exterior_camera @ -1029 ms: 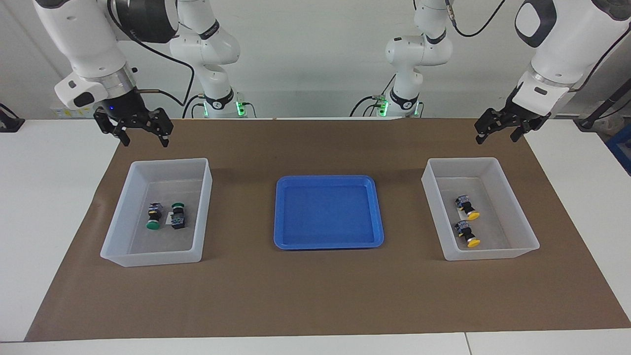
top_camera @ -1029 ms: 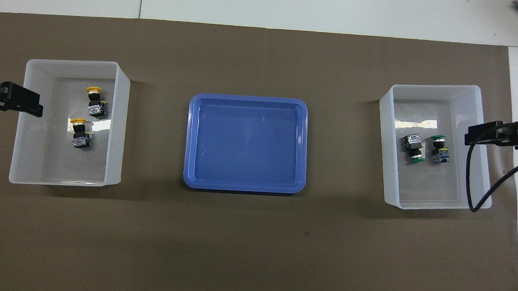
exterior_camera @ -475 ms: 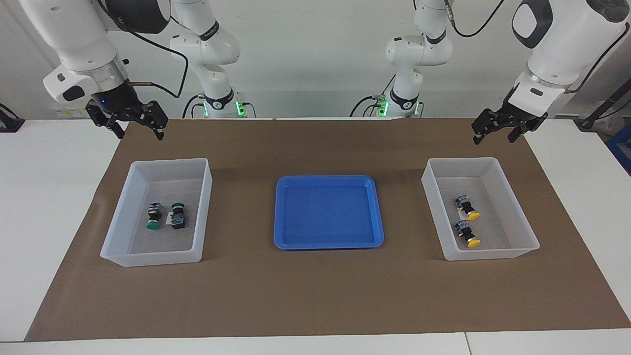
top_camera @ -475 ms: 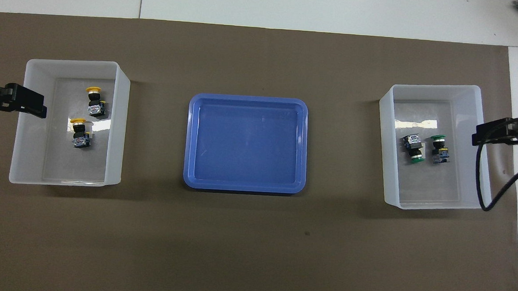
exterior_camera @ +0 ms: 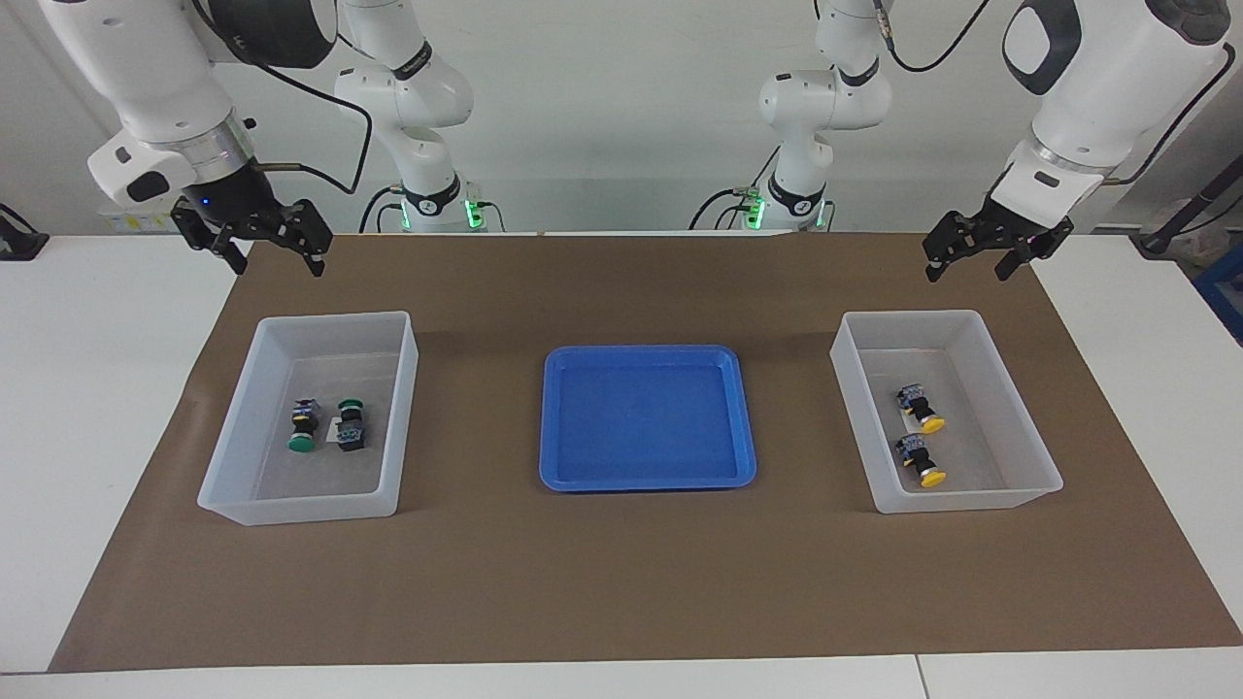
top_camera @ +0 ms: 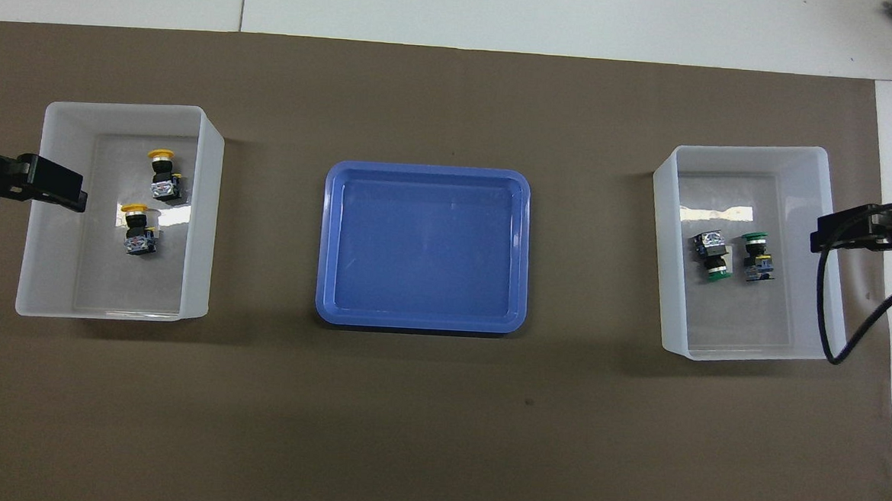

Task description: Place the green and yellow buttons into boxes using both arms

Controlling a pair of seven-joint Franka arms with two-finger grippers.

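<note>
Two green buttons [exterior_camera: 301, 428] [exterior_camera: 351, 425] lie on their sides in the translucent box [exterior_camera: 254, 507] at the right arm's end; in the overhead view they are the green buttons [top_camera: 713, 258] [top_camera: 756, 256]. Two yellow buttons [exterior_camera: 919, 408] [exterior_camera: 919, 461] lie in the other box [exterior_camera: 961, 499] at the left arm's end, seen from above as the yellow buttons [top_camera: 162, 174] [top_camera: 139, 229]. My right gripper [exterior_camera: 277, 262] hangs open and empty, high over the mat by the green box. My left gripper [exterior_camera: 967, 268] hangs open and empty, high over the mat by the yellow box.
A shallow blue tray [exterior_camera: 554, 417] with nothing in it sits mid-table between the boxes. The brown mat [exterior_camera: 621, 573] covers most of the white table. A black cable [top_camera: 832, 316] loops down from the right arm over the green box's outer wall.
Both grippers have barely moved, both still open. The buttons and boxes have not moved.
</note>
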